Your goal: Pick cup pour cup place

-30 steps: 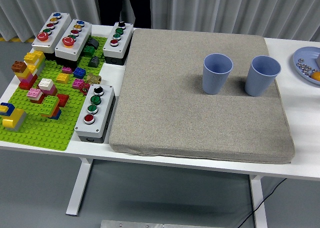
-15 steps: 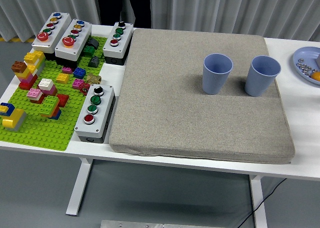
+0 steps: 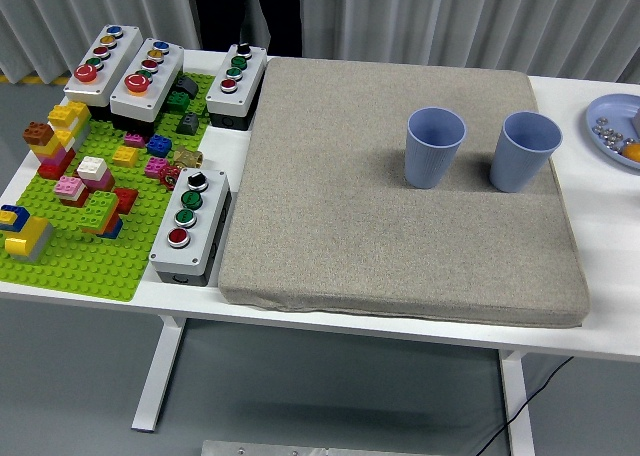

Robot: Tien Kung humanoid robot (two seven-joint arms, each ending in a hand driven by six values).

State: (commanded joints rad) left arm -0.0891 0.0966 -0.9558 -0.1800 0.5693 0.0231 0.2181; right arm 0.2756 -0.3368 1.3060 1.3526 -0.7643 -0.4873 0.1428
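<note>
Blue cups (image 3: 435, 147) (image 3: 525, 151) upright on grey mat (image 3: 400, 246) (no legible print).

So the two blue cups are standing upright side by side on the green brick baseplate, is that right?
Not quite. The head view shows both blue cups upright side by side on the grey mat, not on the green brick baseplate, which lies to its left.

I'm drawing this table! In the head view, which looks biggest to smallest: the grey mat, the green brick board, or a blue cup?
1. Grey mat
2. Green brick board
3. Blue cups: left cup and right cup look alike.
</note>
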